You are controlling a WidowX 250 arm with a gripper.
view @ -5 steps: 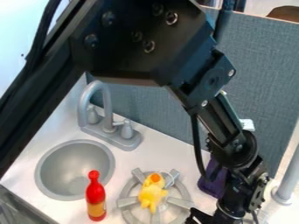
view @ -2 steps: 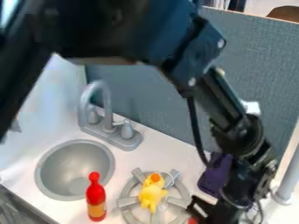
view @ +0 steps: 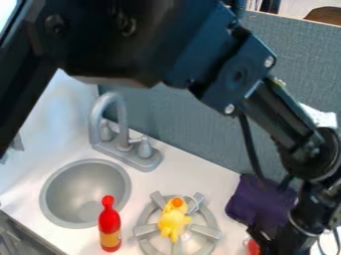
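Note:
The black gripper (view: 269, 241) hangs at the lower right, partly cut off by the bottom edge. Just left of and below it, a red object (view: 252, 247) shows in part; whether they touch, I cannot tell. A dark purple cloth-like item (view: 256, 201) lies directly behind the gripper, partly covered by the arm. Left of them, a yellow toy (view: 173, 219) with an orange top rests on the grey stove burner (view: 212, 232). A red bottle (view: 109, 224) with a yellow-orange label stands farther left, beside the sink.
The round grey sink (view: 83, 187) is at the left, with a grey faucet (view: 110, 112) behind it. A blue-grey partition (view: 200, 129) runs along the back. The arm's dark links span the upper part of the view.
The arm and gripper have moved right, with the forearm swinging right too. More of the purple item and the red object is uncovered. The yellow toy and the bottle have stayed put.

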